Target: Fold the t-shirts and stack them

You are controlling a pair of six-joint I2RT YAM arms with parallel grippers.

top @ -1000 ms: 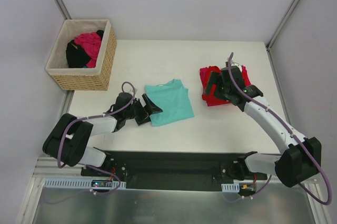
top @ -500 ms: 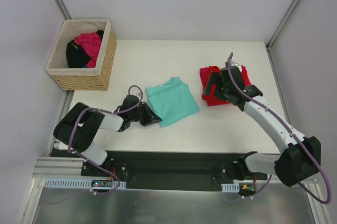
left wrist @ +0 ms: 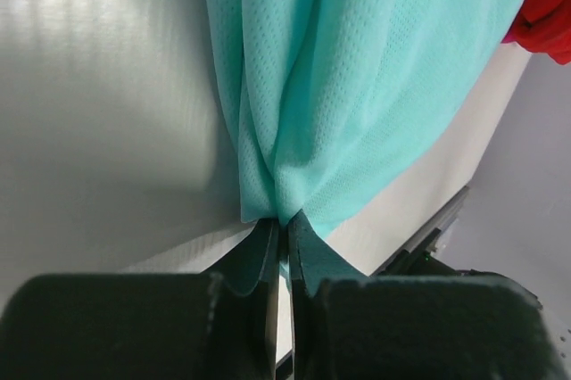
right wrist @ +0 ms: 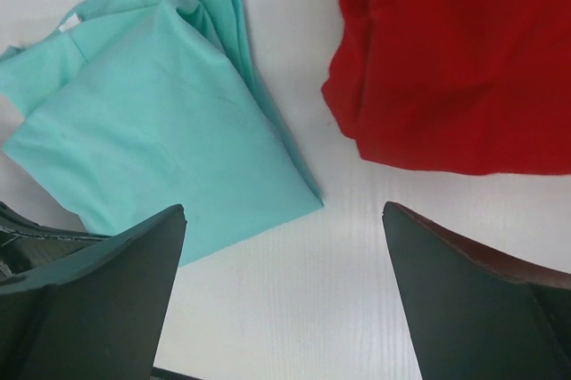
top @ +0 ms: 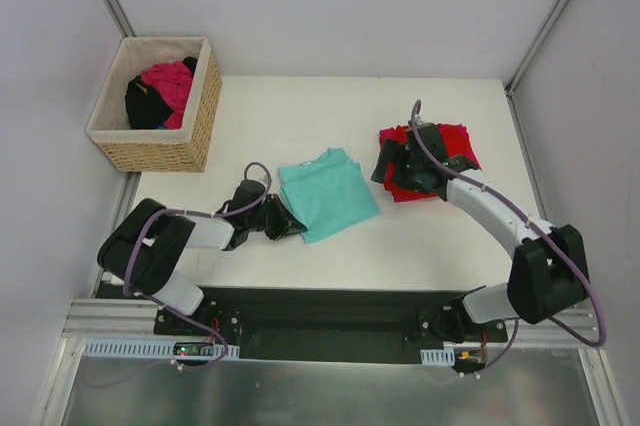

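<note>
- Top view: we've got the thin teal mesh-knit t-shirt (top: 328, 194) folded to a rough rectangle in the middle of the white desk (top: 300, 116), with the left claw (top: 293, 228) at its near-left corner. The bright red folded t-shirt (top: 455, 141) lies off to its right, and the right claw (top: 392, 168) is over its left edge.
- Left wrist view: the left claw is pinched tight on a bunched corner of the teal shirt, and the cloth pleats up at the jaws. We reckon it's light, floppy and a bit slick. Tugging one corner will likely skew the fold, so we'd sooner grip a folded edge through all the layers.
- Right wrist view: the right claw is spread wide with nothing in it, above bare desk between the two shirts. The red one looks soft and lumpy, so we'd take it by its thick folded edge.
</note>
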